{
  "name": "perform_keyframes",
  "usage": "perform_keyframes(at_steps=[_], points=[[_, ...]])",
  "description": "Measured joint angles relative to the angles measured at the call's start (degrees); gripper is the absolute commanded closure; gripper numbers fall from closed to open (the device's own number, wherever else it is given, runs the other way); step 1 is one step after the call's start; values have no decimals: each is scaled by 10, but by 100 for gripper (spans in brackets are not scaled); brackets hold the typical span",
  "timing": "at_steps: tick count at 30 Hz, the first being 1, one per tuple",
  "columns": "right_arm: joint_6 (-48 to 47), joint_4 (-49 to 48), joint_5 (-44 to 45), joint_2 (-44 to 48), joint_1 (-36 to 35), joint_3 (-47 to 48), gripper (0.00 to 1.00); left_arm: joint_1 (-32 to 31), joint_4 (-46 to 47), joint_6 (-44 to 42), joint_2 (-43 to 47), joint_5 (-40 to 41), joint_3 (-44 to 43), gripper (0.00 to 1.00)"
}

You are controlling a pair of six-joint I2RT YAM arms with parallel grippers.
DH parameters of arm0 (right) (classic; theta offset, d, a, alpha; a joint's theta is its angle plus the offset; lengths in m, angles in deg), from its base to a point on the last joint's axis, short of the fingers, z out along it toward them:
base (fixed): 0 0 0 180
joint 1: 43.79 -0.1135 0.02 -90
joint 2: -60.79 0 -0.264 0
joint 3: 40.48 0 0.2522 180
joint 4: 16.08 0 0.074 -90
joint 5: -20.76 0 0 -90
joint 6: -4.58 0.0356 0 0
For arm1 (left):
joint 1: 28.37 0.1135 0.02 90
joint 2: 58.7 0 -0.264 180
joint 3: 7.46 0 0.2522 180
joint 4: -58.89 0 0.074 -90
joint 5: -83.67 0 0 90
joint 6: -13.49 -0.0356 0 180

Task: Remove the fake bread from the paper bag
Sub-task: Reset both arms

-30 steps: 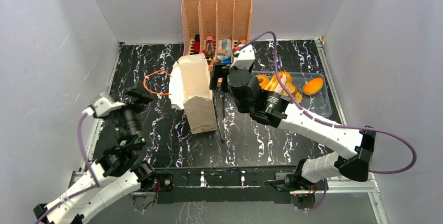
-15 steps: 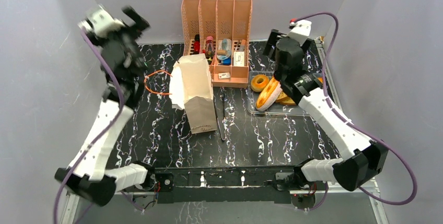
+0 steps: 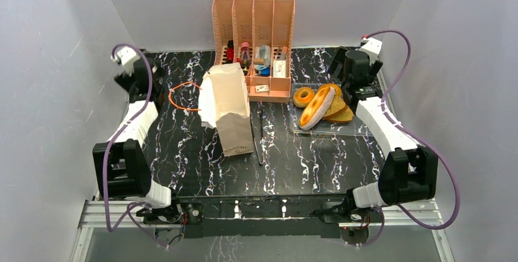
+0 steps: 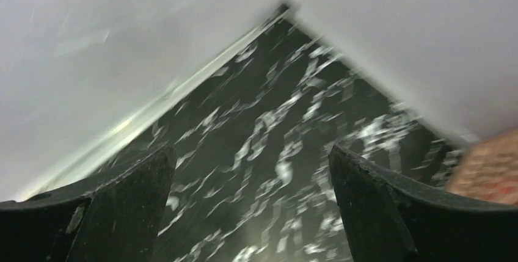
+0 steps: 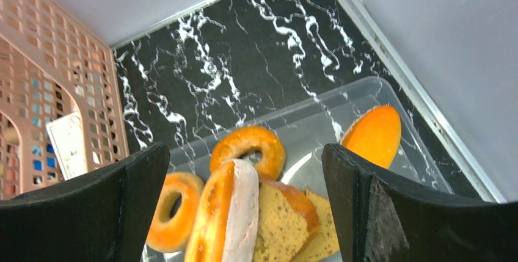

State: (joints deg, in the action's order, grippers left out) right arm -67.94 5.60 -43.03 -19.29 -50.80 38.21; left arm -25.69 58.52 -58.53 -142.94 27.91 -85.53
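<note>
We see the fake bread (image 3: 316,107) lying together in a clear plastic tray (image 3: 364,130) at the right of the black marbled table (image 3: 317,164): two golden rings, a long loaf leaning over toast slices, and an orange bun (image 5: 372,135) in the tray's far corner. We judge the tray to be the drop-off spot, so the job looks about done. The paper bag (image 3: 227,112) rests apart at the centre, its orange cord handles (image 3: 183,96) trailing left; from above we cannot tell whether anything is left inside it. The right gripper (image 5: 244,149) hangs over the tray's far end, fingers spread and holding nothing. The left gripper (image 4: 250,152) is at the far left corner, also spread and empty, facing bare table in a blurred view. A peach desk organiser (image 3: 253,24) stands behind the bag, and a thin dark tool (image 3: 259,134) lies beside it. Nothing blocks either arm
</note>
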Motion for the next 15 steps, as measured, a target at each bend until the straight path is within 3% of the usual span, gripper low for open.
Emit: perform_keyframes(at_steps=[7,15], points=[[39,-19,6,0,0,-47,2,61,68,51,0,-9,208,6],[71,-39,24,30,0,-117,2,58,178,38,24,-25,275,6]])
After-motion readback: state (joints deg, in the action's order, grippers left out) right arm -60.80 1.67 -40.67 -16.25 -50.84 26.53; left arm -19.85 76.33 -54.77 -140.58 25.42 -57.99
